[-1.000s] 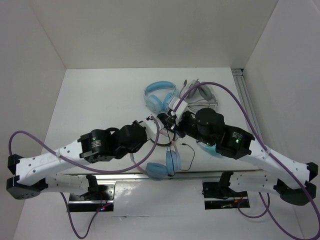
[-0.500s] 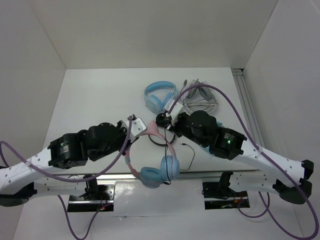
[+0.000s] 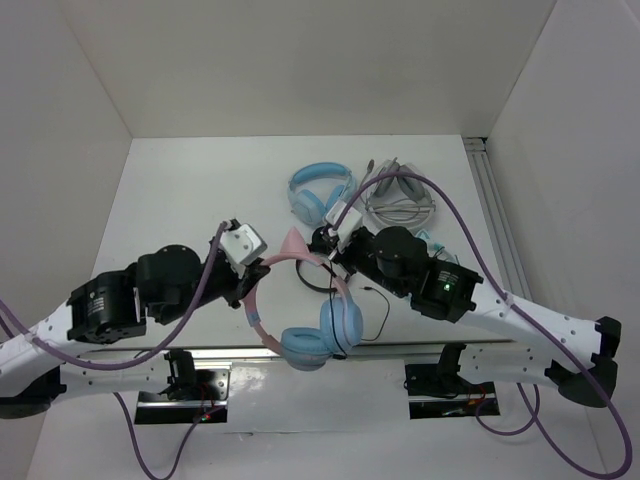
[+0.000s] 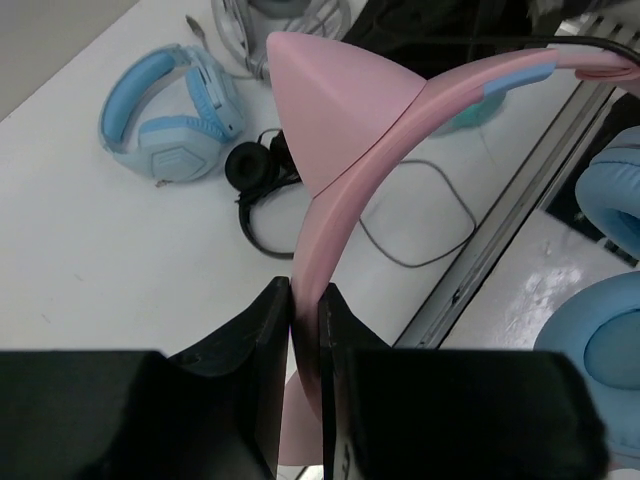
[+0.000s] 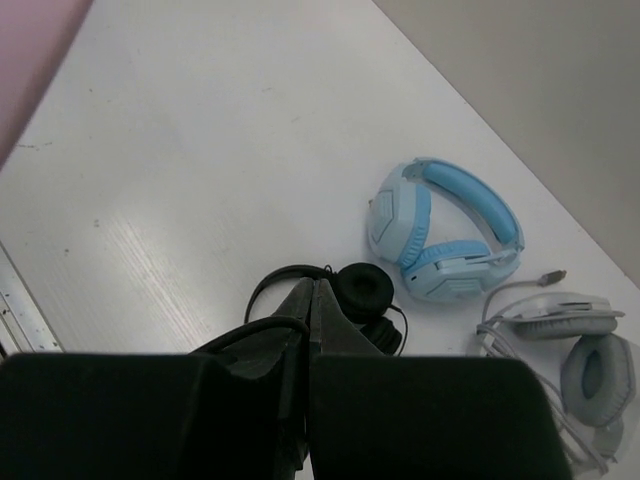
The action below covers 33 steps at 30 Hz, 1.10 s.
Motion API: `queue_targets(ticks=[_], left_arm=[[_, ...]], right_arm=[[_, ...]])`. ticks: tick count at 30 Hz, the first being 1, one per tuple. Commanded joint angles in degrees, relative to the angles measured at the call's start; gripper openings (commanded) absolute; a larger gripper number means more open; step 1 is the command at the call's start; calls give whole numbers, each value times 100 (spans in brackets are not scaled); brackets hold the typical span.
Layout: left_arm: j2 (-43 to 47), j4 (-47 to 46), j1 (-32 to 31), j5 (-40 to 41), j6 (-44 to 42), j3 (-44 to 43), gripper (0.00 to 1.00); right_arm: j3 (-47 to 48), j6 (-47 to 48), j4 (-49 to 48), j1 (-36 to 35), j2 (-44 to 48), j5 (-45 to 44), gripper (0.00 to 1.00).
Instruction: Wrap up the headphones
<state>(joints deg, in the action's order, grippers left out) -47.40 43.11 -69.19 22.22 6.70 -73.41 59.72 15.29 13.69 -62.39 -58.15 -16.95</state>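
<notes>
The headphones (image 3: 318,275) have a pink headband with cat ears (image 4: 335,85) and light blue ear cups (image 3: 340,322). They hang tilted over the table. My left gripper (image 3: 250,285) is shut on the pink headband (image 4: 310,250); in the left wrist view my left gripper (image 4: 305,292) pinches the band between both fingers. My right gripper (image 3: 323,241) is shut. In the right wrist view my right gripper (image 5: 313,287) has the thin black cable (image 5: 265,325) running into its closed jaws. The cable loops over the table (image 3: 383,312).
An all-light-blue pair (image 3: 320,190) lies at the back centre. A white-grey pair with cords (image 3: 402,202) lies to its right. A small black on-ear pair (image 5: 362,290) lies under my right gripper. The metal rail (image 3: 250,352) runs along the near edge.
My left arm has drawn back to the left, carrying the pink headband with it. The ear cups have stayed about where they were. My right gripper has stayed near the black pair.
</notes>
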Motion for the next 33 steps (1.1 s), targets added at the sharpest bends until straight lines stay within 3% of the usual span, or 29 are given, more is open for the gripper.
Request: queue_targets(ticks=[1,4,6,9,11,13,17,33], left_arm=[[467,-1410,-33,-384,604,-280,0],[521,-1630,-33,-315,789,-340,0],[574,-1631,-33,-219,868,-420,0],[574,-1631,-33,-69,1017,-482,0],[521,-1631,-33,-68,1070,-534,0],[521,-1692,-33,-68,1070,-482,0],[574,-1859,-33,37,1185,-359,0],[1013,-2290,-33,994,1992,-130,0]], right_arm=[[-206,-35,-665,-10,-30,95,0],[-364,-35,-929,-10,101,384,6],[-505,-87,-1140,43,172,543,15],[-716,-157,-1525,104,330,903,16],[-874,-211,-1737,165,383,1202,27],[-962,-289,-2045,166,383,1360,28],[-1015,-421,-2388,350,234,1808,41],[-1701,-1282,-3821,1422,-3,3250,52]])
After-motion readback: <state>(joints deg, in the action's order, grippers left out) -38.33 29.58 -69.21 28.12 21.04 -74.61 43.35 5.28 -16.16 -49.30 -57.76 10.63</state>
